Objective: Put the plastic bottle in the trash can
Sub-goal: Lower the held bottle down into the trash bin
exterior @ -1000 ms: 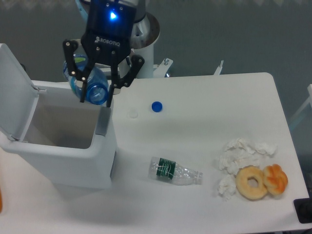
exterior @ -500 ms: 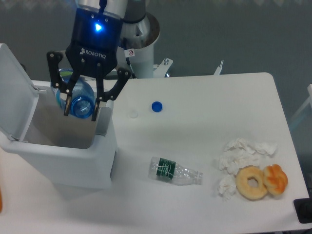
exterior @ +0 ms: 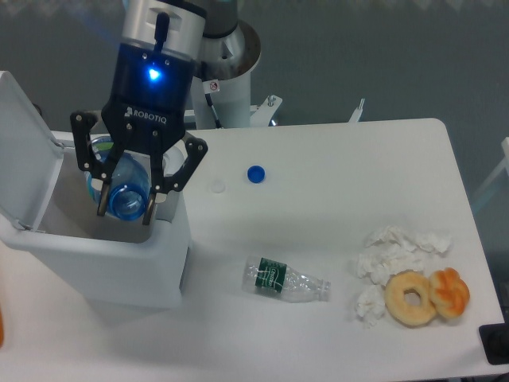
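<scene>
The arm reaches down from the upper left, its wrist section pointing down at a clear slant with a blue light glowing on the black housing. The gripper (exterior: 125, 211) hangs over the open mouth of the trash can (exterior: 119, 263), towards its right-hand wall. Its two black fingers (exterior: 151, 203) point downwards and are closed against the sides of the plastic bottle (exterior: 123, 189), which lies between them with its open neck facing the camera, held above the can's interior.

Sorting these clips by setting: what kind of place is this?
Probably a robotics lab: a black end effector holds a blue-tinted plastic bottle over a white lidded bin on a white table.
</scene>
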Available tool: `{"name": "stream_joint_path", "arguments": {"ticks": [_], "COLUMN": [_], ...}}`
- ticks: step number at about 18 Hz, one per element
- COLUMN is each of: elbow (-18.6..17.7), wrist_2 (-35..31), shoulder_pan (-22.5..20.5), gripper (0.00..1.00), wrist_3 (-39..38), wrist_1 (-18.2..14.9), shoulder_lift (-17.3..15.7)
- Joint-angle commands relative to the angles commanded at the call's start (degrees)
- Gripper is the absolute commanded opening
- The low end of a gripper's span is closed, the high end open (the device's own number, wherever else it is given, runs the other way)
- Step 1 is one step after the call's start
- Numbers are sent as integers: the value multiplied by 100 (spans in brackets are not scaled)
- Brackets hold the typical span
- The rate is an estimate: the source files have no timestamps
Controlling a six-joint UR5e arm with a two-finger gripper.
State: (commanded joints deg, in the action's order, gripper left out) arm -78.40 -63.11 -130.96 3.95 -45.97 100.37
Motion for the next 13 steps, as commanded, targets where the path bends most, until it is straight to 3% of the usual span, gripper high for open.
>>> {"name": "stream_joint_path", "arguments": {"ticks": [13], "elbow": [0], "wrist_2": [-26], "shoulder_pan": [70], "gripper": [24], "wrist_3": [62], "wrist_1": [123], "shoulder_lift": [211]}}
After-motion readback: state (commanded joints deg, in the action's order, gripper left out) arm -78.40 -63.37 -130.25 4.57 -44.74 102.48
